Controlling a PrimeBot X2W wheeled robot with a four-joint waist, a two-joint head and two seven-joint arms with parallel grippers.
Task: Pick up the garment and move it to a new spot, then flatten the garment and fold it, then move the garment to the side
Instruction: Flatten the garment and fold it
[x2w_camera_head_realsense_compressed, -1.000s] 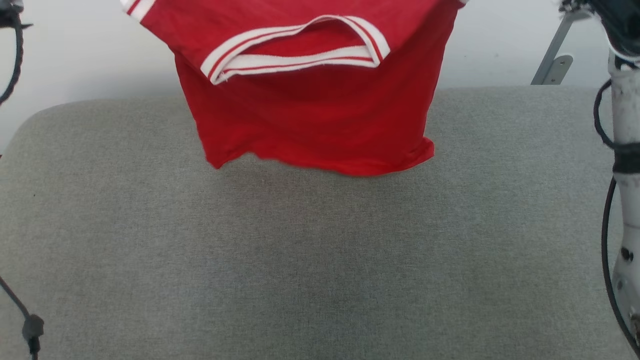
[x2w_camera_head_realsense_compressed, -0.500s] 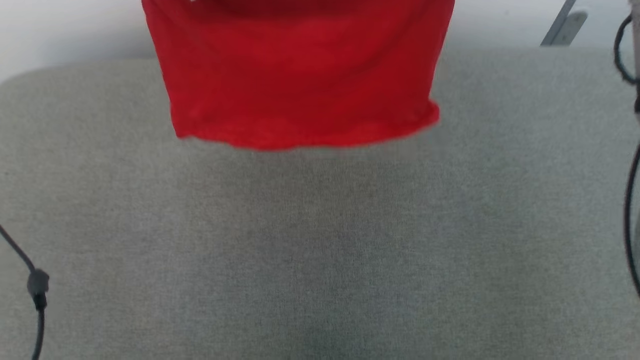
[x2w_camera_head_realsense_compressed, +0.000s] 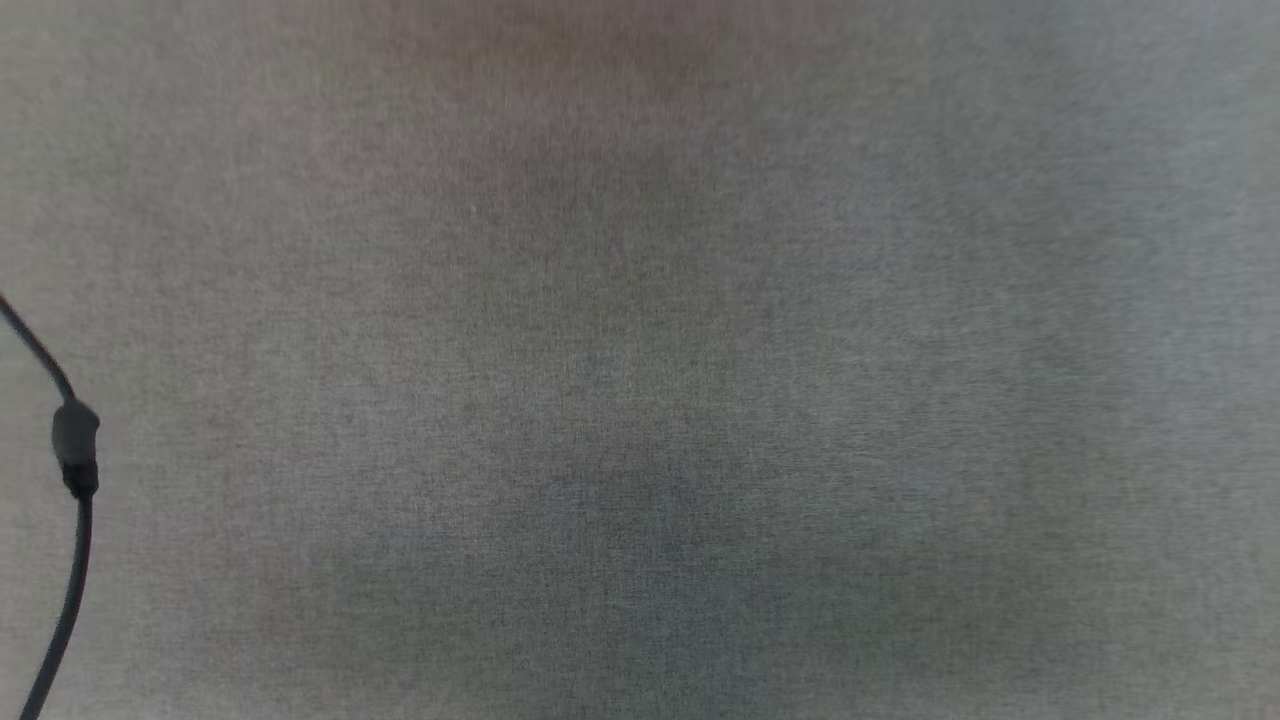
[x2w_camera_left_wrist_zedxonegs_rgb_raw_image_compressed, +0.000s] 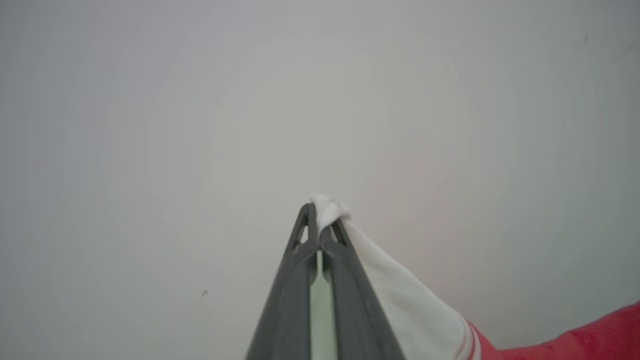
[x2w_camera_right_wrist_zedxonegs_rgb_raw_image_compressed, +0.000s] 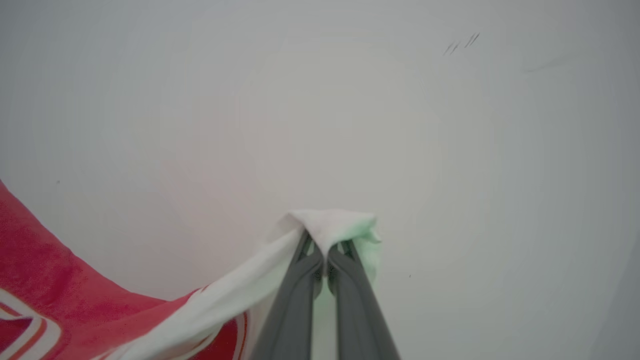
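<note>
The garment is red with white cuffs and striped trim. In the left wrist view my left gripper (x2w_camera_left_wrist_zedxonegs_rgb_raw_image_compressed: 320, 212) is shut on the tip of one white cuff (x2w_camera_left_wrist_zedxonegs_rgb_raw_image_compressed: 400, 290), and the red body (x2w_camera_left_wrist_zedxonegs_rgb_raw_image_compressed: 590, 335) trails off to the lower right. In the right wrist view my right gripper (x2w_camera_right_wrist_zedxonegs_rgb_raw_image_compressed: 326, 245) is shut on the other white cuff (x2w_camera_right_wrist_zedxonegs_rgb_raw_image_compressed: 330, 225), with the red cloth (x2w_camera_right_wrist_zedxonegs_rgb_raw_image_compressed: 45, 280) hanging to the lower left. Both grippers hold it in the air before a plain white wall. The head view looks down on the grey fabric surface (x2w_camera_head_realsense_compressed: 640, 360).
A black cable with a small connector (x2w_camera_head_realsense_compressed: 75, 445) hangs at the left edge of the head view over the grey fabric. A plain pale wall (x2w_camera_left_wrist_zedxonegs_rgb_raw_image_compressed: 200, 125) lies behind both grippers in the wrist views.
The head view has swung downward, so the hanging garment has slid out past its top edge, along with the wall and right arm. The cable has risen in the picture.
</note>
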